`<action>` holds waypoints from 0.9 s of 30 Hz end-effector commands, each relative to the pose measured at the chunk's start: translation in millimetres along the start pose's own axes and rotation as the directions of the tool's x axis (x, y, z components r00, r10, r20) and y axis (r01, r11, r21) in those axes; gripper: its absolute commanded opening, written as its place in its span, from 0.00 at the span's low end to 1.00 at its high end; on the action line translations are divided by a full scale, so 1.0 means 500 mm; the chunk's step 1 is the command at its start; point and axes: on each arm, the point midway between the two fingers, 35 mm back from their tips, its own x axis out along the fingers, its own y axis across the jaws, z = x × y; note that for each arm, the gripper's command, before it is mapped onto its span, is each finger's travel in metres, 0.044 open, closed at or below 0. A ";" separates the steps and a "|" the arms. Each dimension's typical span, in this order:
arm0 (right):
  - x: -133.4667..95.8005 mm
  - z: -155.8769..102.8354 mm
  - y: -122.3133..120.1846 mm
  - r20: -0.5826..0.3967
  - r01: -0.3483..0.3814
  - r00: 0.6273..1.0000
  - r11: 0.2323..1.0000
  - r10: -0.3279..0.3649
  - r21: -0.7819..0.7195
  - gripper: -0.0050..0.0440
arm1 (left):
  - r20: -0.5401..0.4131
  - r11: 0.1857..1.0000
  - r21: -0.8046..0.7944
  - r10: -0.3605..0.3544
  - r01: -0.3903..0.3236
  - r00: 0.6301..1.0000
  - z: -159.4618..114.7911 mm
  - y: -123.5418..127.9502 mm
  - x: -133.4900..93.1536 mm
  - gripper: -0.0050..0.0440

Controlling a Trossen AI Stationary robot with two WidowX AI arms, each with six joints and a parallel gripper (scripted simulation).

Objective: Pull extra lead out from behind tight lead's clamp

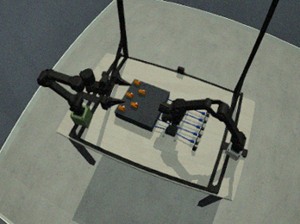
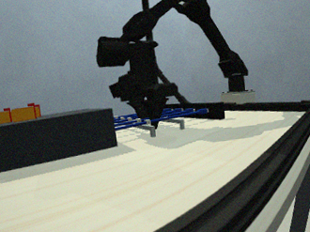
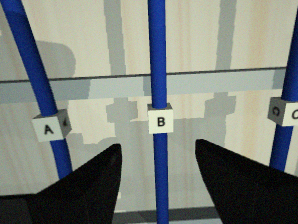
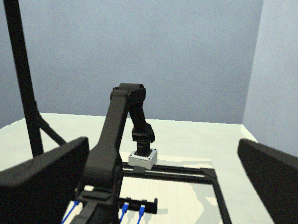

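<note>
Lead B [image 3: 158,75], centre of left wrist view, upright | left gripper [image 3: 158,146] [image 2: 155,126] parted around it, grasping nothing | right gripper [image 4: 163,142] [image 1: 127,93] wide, empty, upper left of top view | risk: off-centre closing shoves B sideways, muddying tightness feel
</note>
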 end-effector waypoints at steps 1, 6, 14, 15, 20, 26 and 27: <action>-0.002 0.016 0.000 0.019 0.000 1.000 1.000 0.000 0.000 1.00 | 0.012 1.000 -0.004 0.001 0.000 1.000 0.005 0.001 -0.007 0.53; -0.002 0.016 0.000 0.019 0.000 1.000 1.000 0.000 0.000 1.00 | 0.012 1.000 -0.004 0.001 0.000 1.000 0.005 0.001 -0.007 0.53; -0.002 0.016 0.000 0.019 0.000 1.000 1.000 0.000 0.000 1.00 | 0.012 1.000 -0.004 0.001 0.000 1.000 0.005 0.001 -0.007 0.53; -0.002 0.016 0.000 0.019 0.000 1.000 1.000 0.000 0.000 1.00 | 0.012 1.000 -0.004 0.001 0.000 1.000 0.005 0.001 -0.007 0.53; -0.002 0.016 0.000 0.019 0.000 1.000 1.000 0.000 0.000 1.00 | 0.012 1.000 -0.004 0.001 0.000 1.000 0.005 0.001 -0.007 0.53; -0.002 0.016 0.000 0.019 0.000 1.000 1.000 0.000 0.000 1.00 | 0.029 1.000 0.000 0.000 0.000 1.000 0.010 0.000 -0.021 0.00; -0.002 0.016 0.000 0.019 0.000 1.000 1.000 0.000 0.000 1.00 | 0.029 1.000 0.000 0.000 0.000 1.000 0.010 0.000 -0.021 0.00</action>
